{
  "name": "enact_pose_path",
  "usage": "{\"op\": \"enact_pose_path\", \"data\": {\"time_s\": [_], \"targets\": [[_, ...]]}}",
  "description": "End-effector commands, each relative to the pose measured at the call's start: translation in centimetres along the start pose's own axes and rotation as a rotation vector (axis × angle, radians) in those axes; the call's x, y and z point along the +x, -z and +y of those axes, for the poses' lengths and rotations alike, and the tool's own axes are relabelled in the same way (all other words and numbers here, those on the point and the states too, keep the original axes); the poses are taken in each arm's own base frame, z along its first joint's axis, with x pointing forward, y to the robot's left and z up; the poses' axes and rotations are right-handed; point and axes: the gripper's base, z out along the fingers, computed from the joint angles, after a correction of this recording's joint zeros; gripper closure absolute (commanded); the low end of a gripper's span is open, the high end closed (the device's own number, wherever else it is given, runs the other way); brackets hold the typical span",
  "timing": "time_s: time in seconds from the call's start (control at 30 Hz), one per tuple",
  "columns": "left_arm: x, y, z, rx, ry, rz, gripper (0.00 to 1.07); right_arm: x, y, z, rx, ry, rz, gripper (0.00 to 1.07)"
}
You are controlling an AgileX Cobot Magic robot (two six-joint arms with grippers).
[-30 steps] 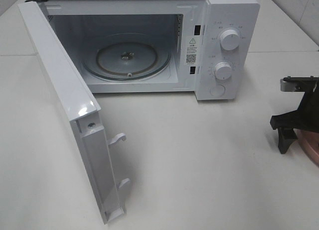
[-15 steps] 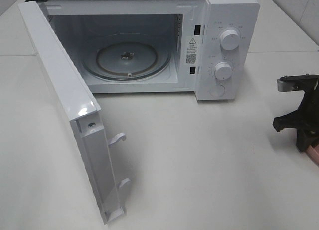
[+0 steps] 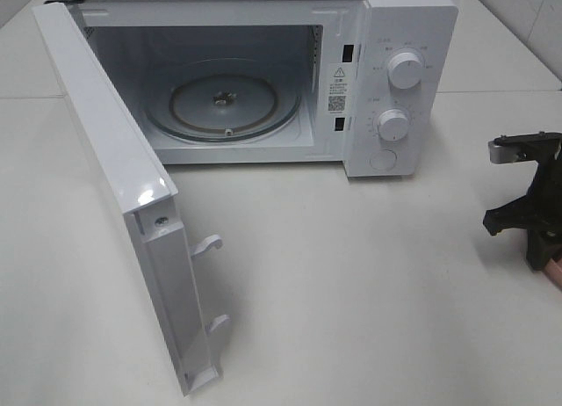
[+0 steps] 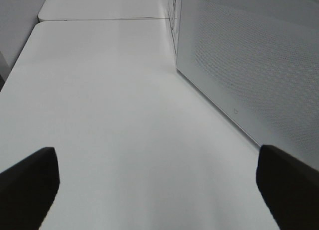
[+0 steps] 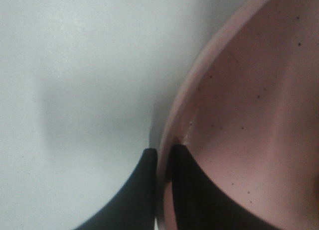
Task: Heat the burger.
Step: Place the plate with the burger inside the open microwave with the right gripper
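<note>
Since a second ago, my right gripper at the right edge of the high view has drawn its spread black fingers together and shifted slightly, covering most of the pink plate below it. Only a sliver of that plate shows there. The right wrist view gives what the high camera cannot: the right gripper is clamped on the plate's raised rim, one matte finger outside and one inside, and the plate's smooth pink surface is finely speckled.

The left gripper appears only in its own wrist view, with its dark fingers far apart over the plain white table, next to the dotted mesh panel of the microwave door.

From above, the boxy white microwave stands at upper centre, its door swung wide to the left, a round glass turntable inside and two round knobs on its front. I cannot see the burger in any view.
</note>
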Motion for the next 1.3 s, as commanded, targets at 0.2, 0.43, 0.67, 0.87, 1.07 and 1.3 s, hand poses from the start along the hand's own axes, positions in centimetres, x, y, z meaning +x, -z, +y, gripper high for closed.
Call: {"op": "enact_pose_path", "data": {"time_s": [0.2, 0.43, 0.67, 0.87, 1.07, 1.3], "targets": [[0.1, 0.2, 0.0, -0.002, 0.007, -0.025, 0.04, 0.6, -0.2, 1.5, 0.002, 0.069, 0.072, 1.07], [0.1, 0.2, 0.0, -0.002, 0.007, -0.025, 0.04, 1.1, 2.7, 3.4, 0.068, 0.171, 0.039, 1.07], [0.1, 0.2, 0.0, -0.002, 0.007, -0.025, 0.04, 2.1, 5.4, 5.1, 0.107, 0.187, 0.014, 1.07], [0.1, 0.2, 0.0, -0.002, 0.007, -0.025, 0.04, 3.1, 6.8, 6.7, 0.135, 0.236, 0.020, 1.07], [0.1, 0.2, 0.0, -0.002, 0.007, -0.025, 0.04, 4.8, 7.6, 7.5, 0.179, 0.257, -0.053, 1.07], [0.1, 0.2, 0.0, -0.002, 0.007, -0.025, 0.04, 8.3, 8.7, 9.2, 0.231, 0.397, -0.073, 1.07]]}}
